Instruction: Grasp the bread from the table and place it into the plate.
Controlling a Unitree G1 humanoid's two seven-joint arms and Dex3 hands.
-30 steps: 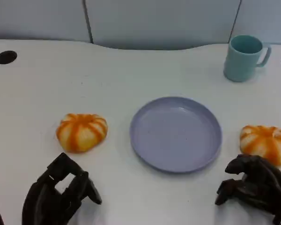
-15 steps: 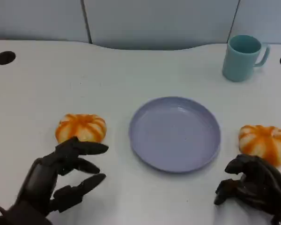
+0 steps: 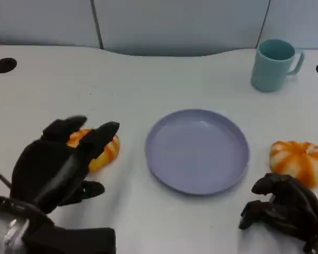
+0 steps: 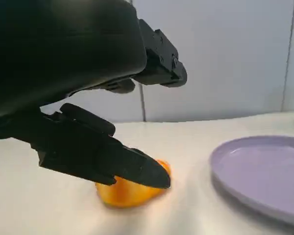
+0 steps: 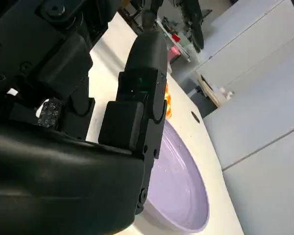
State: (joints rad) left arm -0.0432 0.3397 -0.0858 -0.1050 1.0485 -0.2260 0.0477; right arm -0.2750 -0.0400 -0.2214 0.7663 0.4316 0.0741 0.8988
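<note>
Head view first, from the left: a dark round hole (image 3: 3, 65) is set in the white table (image 3: 148, 79) far beyond the left hand (image 3: 55, 164). That hand hovers over the near left part of the table with its fingers (image 3: 98, 137) spread apart and holding nothing; the fingertips reach over the left bread (image 3: 102, 152), an orange bun with pale stripes, which lies on the table partly hidden beneath them. Whether the fingers touch the bun cannot be told from this view.

From the left wrist camera the same hand (image 4: 88, 98) shows its upper fingers and its lower finger (image 4: 112, 161) held well apart, with the bread (image 4: 130, 191) lying on the table just past the lower fingertip and partly covered by it.

Right of those fingertips sits the lilac plate (image 3: 197, 151), bare, near the bun but not touching it. Its rim shows again at the wrist camera's edge (image 4: 264, 171). Beyond the plate and to its right stands a teal cup (image 3: 274, 64), upright, handle turned away from the plate.

Further right a second orange striped bread (image 3: 299, 161) lies on the table, just beyond the right hand (image 3: 283, 209). That hand hovers above the table with its fingers (image 3: 254, 214) curled inward, nothing in them. The right wrist camera shows its fingers (image 5: 137, 112) bent over in front of the plate (image 5: 179, 188).
</note>
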